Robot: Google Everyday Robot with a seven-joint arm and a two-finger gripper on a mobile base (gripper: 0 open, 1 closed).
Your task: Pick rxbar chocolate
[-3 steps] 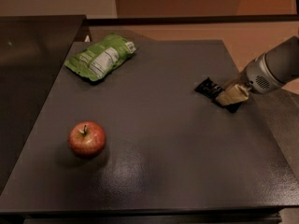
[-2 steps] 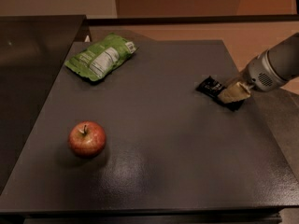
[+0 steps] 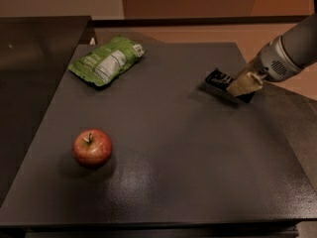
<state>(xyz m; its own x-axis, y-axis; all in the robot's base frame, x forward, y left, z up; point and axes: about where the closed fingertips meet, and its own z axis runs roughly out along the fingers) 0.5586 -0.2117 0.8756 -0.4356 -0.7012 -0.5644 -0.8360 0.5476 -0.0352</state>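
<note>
The rxbar chocolate (image 3: 217, 78), a small flat black wrapper with pale lettering, is at the right side of the dark table (image 3: 163, 182). My gripper (image 3: 241, 88) reaches in from the right edge on a grey arm. Its pale fingers (image 3: 245, 83) are closed over the bar's right end. The bar sits slightly above the table and casts a shadow under its left end. The right part of the bar is hidden behind the fingers.
A red apple (image 3: 92, 148) stands at the front left. A green crinkled snack bag (image 3: 106, 61) lies at the back left. A darker counter (image 3: 29, 68) adjoins the table on the left, and a lower surface (image 3: 297, 123) on the right.
The bar and my gripper have risen a little and shifted slightly left. The apple and the green bag have not moved.
</note>
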